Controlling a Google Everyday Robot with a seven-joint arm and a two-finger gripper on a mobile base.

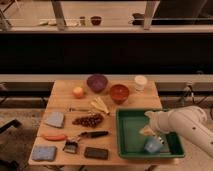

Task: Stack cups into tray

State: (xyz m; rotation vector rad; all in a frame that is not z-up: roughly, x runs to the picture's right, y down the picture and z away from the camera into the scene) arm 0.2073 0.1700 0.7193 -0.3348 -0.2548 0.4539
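Purple bowl (97, 82) beside red-orange bowl (119, 92), apart.
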